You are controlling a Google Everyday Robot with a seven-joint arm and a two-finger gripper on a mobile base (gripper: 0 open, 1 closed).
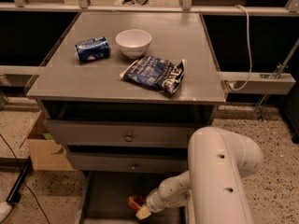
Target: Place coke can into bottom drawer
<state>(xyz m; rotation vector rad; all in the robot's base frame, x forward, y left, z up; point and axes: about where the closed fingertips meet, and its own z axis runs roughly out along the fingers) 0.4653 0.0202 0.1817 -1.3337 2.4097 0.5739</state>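
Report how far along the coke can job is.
Done: the bottom drawer stands open, and the coke can is down inside it. In hand: the gripper is right at the can, low over the drawer floor; whether it grips the can cannot be told. Left: leave the can resting free on the floor and pull the arm out.

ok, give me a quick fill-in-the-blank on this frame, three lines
1. The tool and the coke can are low over the bottom drawer, which is ___.
2. On the countertop, the blue can lies ___ of the white bowl.
3. The chip bag lies nearer the countertop's ___ edge than the bowl.
Missing: open; left; front.
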